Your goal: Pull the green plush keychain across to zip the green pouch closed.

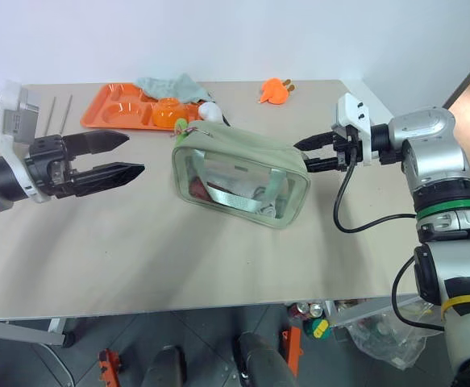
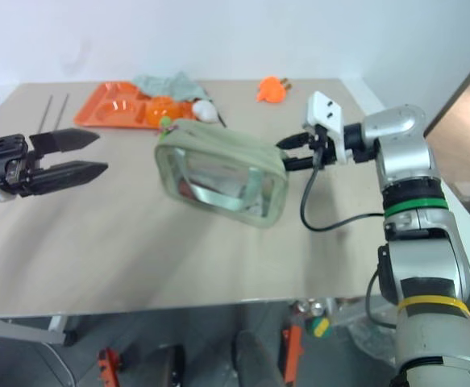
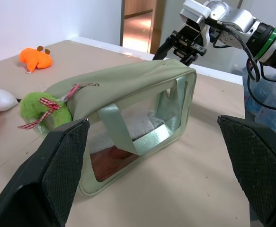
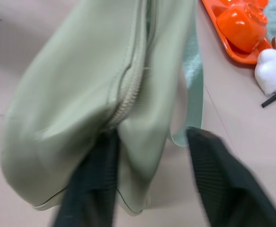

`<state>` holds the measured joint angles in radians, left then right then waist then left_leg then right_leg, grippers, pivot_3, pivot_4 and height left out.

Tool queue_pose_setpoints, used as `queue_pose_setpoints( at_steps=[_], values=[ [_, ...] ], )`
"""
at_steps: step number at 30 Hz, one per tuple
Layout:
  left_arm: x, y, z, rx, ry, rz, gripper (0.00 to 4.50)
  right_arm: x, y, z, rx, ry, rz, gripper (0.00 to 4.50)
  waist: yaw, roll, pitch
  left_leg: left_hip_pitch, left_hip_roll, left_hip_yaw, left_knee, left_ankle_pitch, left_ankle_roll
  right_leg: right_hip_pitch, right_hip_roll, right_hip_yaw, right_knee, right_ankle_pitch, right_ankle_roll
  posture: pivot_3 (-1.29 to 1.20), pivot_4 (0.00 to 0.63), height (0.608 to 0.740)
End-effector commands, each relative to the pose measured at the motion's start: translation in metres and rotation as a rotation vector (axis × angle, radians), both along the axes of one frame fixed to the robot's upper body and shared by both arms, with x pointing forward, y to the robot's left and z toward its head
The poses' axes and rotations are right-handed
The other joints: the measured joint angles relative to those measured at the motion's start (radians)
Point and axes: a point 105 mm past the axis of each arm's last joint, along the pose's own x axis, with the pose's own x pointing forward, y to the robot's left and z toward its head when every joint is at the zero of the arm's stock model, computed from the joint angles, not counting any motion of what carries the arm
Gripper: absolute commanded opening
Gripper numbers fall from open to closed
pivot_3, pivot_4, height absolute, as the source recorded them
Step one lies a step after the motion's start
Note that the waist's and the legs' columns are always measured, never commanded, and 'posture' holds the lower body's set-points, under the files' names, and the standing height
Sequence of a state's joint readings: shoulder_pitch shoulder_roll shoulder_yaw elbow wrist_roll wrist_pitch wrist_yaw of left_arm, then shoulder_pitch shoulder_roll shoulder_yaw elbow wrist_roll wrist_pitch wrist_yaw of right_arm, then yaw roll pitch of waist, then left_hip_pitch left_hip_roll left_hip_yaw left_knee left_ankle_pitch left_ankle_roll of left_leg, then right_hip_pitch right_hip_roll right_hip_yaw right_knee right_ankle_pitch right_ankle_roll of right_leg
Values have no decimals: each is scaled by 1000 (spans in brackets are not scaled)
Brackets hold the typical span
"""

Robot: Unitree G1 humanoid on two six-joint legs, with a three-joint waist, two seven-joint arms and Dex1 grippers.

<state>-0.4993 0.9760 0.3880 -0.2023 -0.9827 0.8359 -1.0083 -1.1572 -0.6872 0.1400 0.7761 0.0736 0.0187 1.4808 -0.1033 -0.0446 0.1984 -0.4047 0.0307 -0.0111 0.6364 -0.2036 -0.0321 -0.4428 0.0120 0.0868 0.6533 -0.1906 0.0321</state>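
Beige tabletop (image 1: pixel 138 242) in play, the green pouch (image 1: pixel 239 173) standing mid-table, zipper run shut along its top. The green plush keychain (image 3: pixel 43 109) dangles at the pouch's end nearest the orange tray (image 1: pixel 114 109). Right gripper (image 1: pixel 314 154) sits at the opposite end, fingers parted around the corner. Left gripper (image 1: pixel 126 155) hovers just beside, fingers spread, empty.

Sage-green pouch (image 1: pixel 239 173) upright mid-table, zipped; lime plush keychain (image 3: pixel 42 106) at its far-left end.
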Motion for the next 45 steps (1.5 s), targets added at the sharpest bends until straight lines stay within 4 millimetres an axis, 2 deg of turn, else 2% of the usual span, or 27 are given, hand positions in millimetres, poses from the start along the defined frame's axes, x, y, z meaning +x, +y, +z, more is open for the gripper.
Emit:
queue_pose_setpoints(
  at_steps=[1,3,7,12,18,21,23,27,36,45],
  values=[
    [-2,0,10,-3,-44,-2,4500,-4,2,17,31,-60,19,3980,0,0,0,0,0,0,0,0,0,0,0,0,0,0,0,0,150,740],
    [-2,0,10,-3,-44,-2,4500,-2,-2,16,5,-86,-3,4329,0,0,0,0,0,0,0,0,0,0,0,0,0,0,0,0,150,740],
    [-2,-1,10,-1,-42,-3,4500,-5,-26,19,-112,-159,-37,4329,3,0,0,0,0,0,0,0,0,0,0,0,0,0,0,0,150,740],
    [-2,-1,9,0,-39,-1,4500,-1,-55,53,-102,-269,-165,4329,4,0,0,-1,-1,0,0,0,0,0,-1,1,-1,-1,1,0,150,740],
    [-1,-1,9,-1,-43,1,4500,-10,-75,61,-37,-241,-197,4329,2,0,0,0,-1,0,0,0,0,0,-1,0,-1,-1,1,0,150,740],
    [-2,0,9,-2,-44,2,4500,-22,-71,56,-11,-174,-134,4329,2,1,0,0,-1,1,0,0,0,0,-1,1,-1,-1,1,0,150,740],
    [-3,0,8,-1,-43,1,4500,-34,-60,52,16,-119,-71,4329,3,0,0,0,-1,0,0,0,0,0,-1,0,-1,-1,1,0,150,740],
    [-3,-2,6,-6,-39,-3,4500,-55,-42,32,-18,-76,-1,4329,5,1,0,0,-1,-1,0,0,0,0,-1,0,-1,-1,1,0,150,740],
    [-1,-5,4,-16,-35,-11,4500,-66,-8,32,38,-87,58,4329,5,1,0,0,-1,0,2,0,0,1,-1,0,0,0,-1,0,150,740],
    [-3,-4,3,-21,-36,0,4500,-66,7,22,31,-68,95,4329,6,1,0,-1,-1,0,1,0,0,0,-1,0,0,0,1,0,150,740]
  ],
)
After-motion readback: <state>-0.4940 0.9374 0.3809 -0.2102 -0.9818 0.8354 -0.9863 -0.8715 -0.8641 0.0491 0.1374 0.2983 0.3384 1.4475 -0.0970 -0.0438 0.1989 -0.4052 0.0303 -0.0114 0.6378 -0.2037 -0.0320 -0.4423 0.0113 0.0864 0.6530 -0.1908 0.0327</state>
